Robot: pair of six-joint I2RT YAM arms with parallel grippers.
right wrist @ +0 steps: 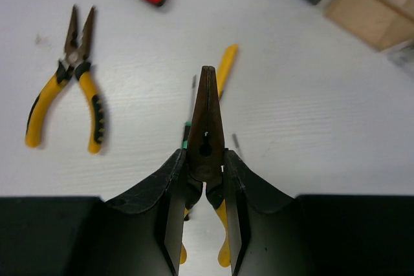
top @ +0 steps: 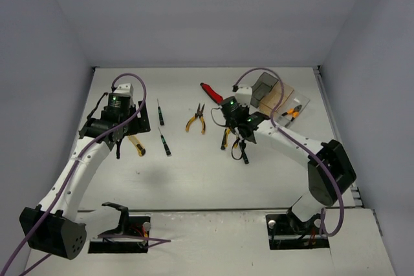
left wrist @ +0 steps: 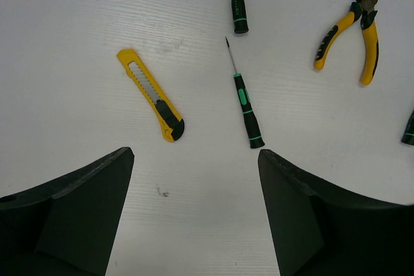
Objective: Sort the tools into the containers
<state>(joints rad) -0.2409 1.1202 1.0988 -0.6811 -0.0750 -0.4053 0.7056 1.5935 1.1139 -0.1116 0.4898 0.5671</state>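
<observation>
Yellow-handled pliers (right wrist: 207, 108) are clamped in the right end effector (right wrist: 206, 163), arm reaching to mid-table (right wrist: 310, 108), wrist pitched down. Long axis runs along the fingers, nose pointing outward. Left end effector (left wrist: 195, 156) hangs spread open, just beside the yellow utility knife (left wrist: 150, 95).

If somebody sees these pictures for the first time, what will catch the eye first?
The right gripper is shut on a yellow-handled pair of pliers with a dark metal nose, near the middle of the white table. On the left, the left gripper hangs open above a yellow plastic utility knife and a thin black screwdriver with green marks.
</observation>
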